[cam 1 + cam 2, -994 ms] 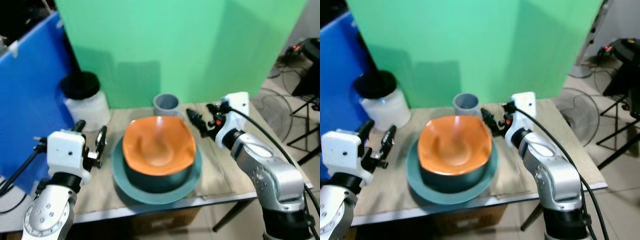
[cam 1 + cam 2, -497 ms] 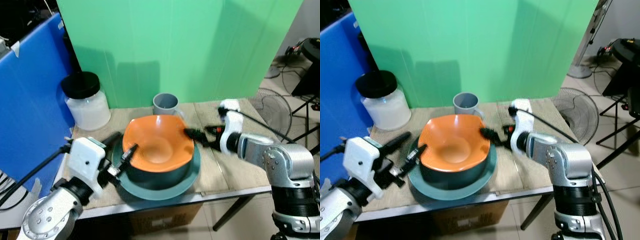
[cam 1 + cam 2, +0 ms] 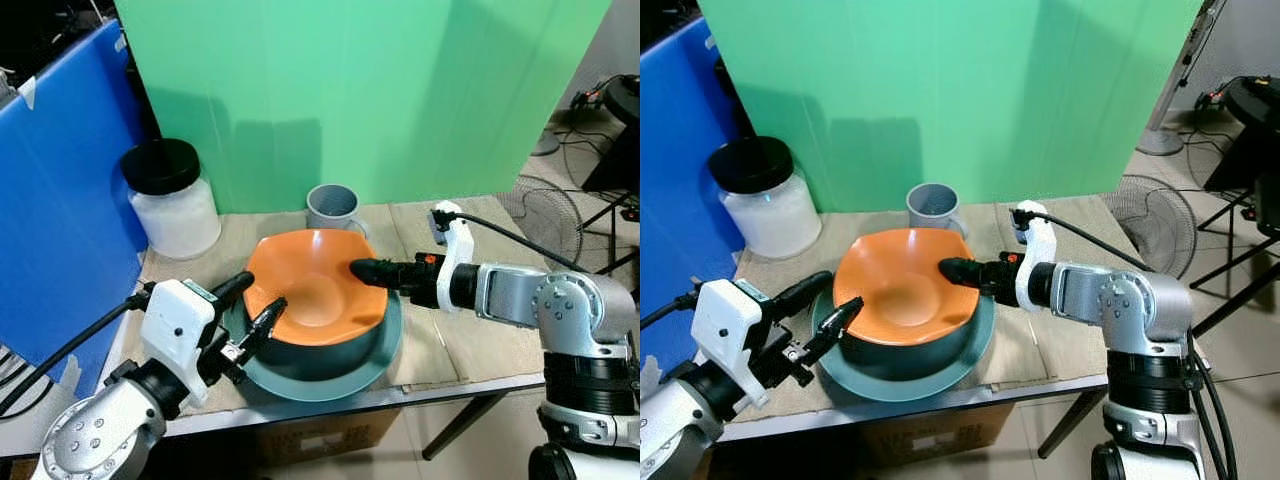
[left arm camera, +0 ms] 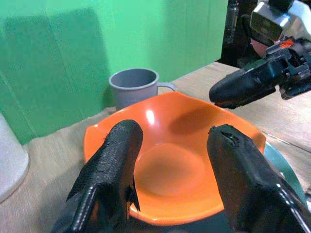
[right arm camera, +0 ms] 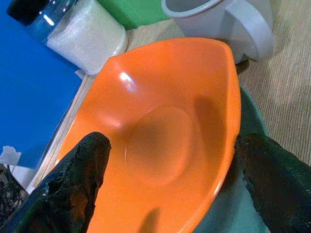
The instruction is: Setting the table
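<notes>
1. Left eye view: orange bowl (image 3: 315,290) sits nested in a dark teal bowl (image 3: 320,352), both on a teal plate (image 3: 390,345) near the front middle of the worktop (image 3: 440,350).
2. Grey mug (image 3: 333,208) stands just behind the orange bowl, close to the green backdrop (image 3: 350,90). Handle points toward the robot's right.
3. Jar (image 3: 172,200) with white contents and black lid stands at the worktop's back left, beside a blue panel (image 3: 50,200).
4. Left tool (image 3: 250,310) is at the orange bowl's left rim, fingers spread. One finger is above the rim, the other also above it. Cannot tell if either touches.
5. Left wrist view: both fingers (image 4: 112,170) straddle the bowl's near rim with a wide gap, bowl interior visible between them.
6. Right tool (image 3: 365,272) reaches in from the right at the bowl's right rim. In the head views the fingers look like a single dark tip.
7. Right wrist view: fingers (image 5: 77,179) are wide apart, one over the orange interior, the other outside the rim above the teal plate. Nothing is pinched.
8. A fan (image 3: 1160,225) and black stands are on the floor at right.
</notes>
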